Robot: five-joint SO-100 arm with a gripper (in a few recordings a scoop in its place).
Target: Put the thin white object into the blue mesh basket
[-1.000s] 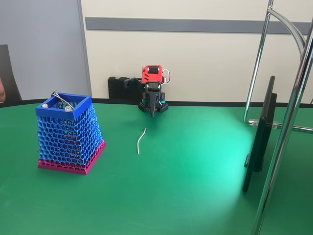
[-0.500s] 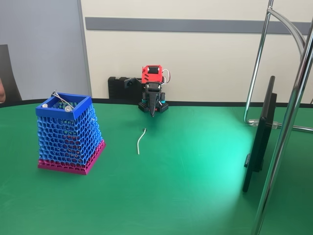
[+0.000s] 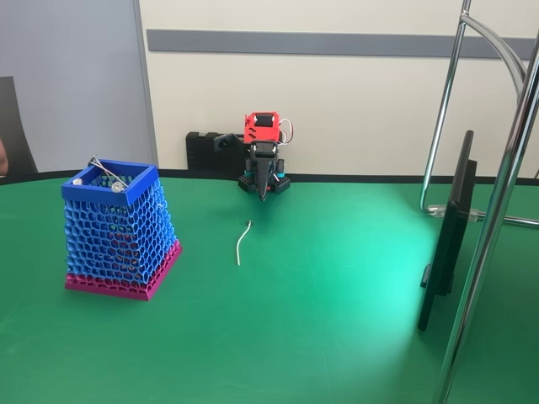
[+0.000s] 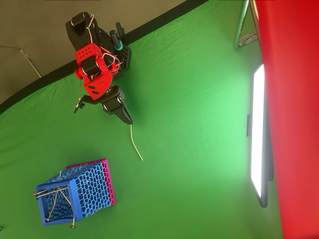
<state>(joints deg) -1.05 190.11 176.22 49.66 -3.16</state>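
Note:
The thin white object lies flat on the green table, a slim curved strip with a small hooked end. The blue mesh basket stands upright to its left in the fixed view, with a blue square rim and a magenta base. A silvery metal rod and round bits rest at its rim. My gripper hangs at the back of the table near the arm's base, pointing down, shut with nothing in it. It is just behind the strip's hooked end and apart from it.
A black flat screen stands on edge at the right. Chrome stand tubes rise beside it. A black block sits against the wall behind the arm. Open green table lies in front.

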